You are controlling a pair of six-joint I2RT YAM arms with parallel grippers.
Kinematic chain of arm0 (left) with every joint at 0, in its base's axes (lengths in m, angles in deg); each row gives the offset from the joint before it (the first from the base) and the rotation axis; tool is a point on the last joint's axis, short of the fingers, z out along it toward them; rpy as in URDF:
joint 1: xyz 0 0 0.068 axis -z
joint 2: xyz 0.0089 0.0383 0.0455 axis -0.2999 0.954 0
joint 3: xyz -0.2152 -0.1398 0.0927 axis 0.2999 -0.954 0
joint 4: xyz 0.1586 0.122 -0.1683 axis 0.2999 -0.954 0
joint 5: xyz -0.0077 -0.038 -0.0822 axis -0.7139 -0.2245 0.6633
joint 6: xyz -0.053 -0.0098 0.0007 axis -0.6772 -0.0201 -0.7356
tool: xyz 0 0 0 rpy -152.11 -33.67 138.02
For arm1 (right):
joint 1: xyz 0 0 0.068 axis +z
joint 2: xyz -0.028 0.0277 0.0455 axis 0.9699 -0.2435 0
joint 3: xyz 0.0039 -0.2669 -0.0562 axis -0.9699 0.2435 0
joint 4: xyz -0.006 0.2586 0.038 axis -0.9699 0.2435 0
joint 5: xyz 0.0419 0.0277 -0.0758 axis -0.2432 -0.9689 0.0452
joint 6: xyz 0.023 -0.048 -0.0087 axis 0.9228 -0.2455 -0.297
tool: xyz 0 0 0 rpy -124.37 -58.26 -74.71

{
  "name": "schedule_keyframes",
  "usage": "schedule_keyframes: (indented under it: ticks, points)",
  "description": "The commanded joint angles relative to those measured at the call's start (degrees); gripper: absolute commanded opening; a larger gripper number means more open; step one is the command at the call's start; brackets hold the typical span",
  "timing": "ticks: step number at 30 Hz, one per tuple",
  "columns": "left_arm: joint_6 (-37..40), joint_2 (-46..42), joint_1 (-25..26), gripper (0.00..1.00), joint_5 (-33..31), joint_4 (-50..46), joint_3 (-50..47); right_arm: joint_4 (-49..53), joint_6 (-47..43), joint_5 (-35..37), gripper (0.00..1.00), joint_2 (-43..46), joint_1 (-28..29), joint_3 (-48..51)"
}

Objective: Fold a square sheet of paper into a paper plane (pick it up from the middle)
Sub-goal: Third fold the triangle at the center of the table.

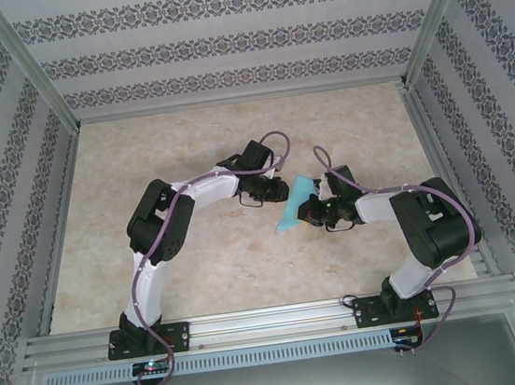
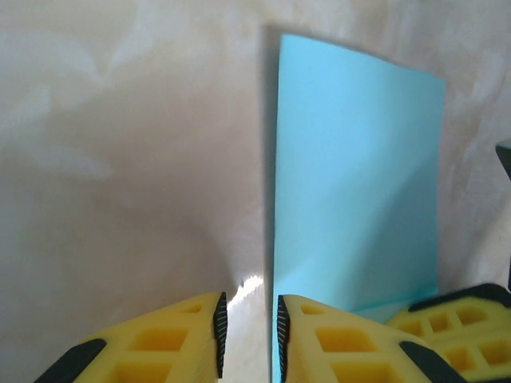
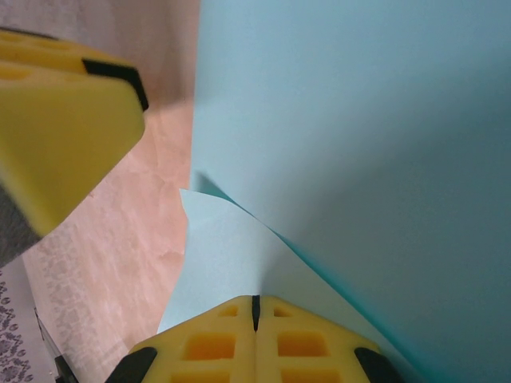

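Two arm bases sit on the metal rail (image 1: 273, 320) at the 6 o'clock edge of the table (image 1: 211, 273), and both arms reach inward to meet just past the middle. Between them a sheet of paper (image 1: 294, 209) lies on the marbled tabletop. In the overhead view it is a light turquoise strip slanting from 1 o'clock down to 7 o'clock.

The right gripper (image 3: 255, 302), at the paper's 4 o'clock, is clamped tight on it. Its yellow fingers press together with no gap, and the paper runs straight out of the seam between them. From there the paper splits into two layers: a paler flap in front ending in a point, and a broad, darker panel curving away behind.

The left gripper (image 2: 251, 303), at the paper's 10 o'clock, stands parted and grips nothing. A strip of table shows between its black pads, and the sheet's straight edge runs just beside the inner face of the 3 o'clock finger. Seen from that wrist, the paper lies flat as a smooth long panel, its top edge sloping down toward 3 o'clock.

Beyond, the table runs to patterned walls (image 1: 221, 47).
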Motion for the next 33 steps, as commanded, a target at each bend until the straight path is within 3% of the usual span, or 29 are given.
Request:
schedule_keyframes:
  ticks: [1,9,19,27,33]
  points:
    - [-2.0,-6.1,0.8,0.27,3.8,2.8,-3.5,6.4,-2.1,2.9,0.00,0.6,-0.2,0.2]
    - [-1.7,-10.5,3.7,0.26,5.8,4.5,-12.9,4.7,-0.8,0.2,0.00,2.1,-0.5,-0.3]
    - [-0.6,-6.1,4.9,0.24,6.4,5.8,-12.5,4.9,-0.1,-1.2,0.03,4.2,-1.3,-1.4]
    - [-1.3,-6.2,5.7,0.23,6.8,6.9,-15.3,9.9,-1.7,-0.3,0.20,9.8,-3.3,-1.5]
    - [-1.3,-6.2,5.7,0.22,6.3,6.8,-15.6,20.3,-5.3,3.3,0.33,15.4,-6.6,-1.3]
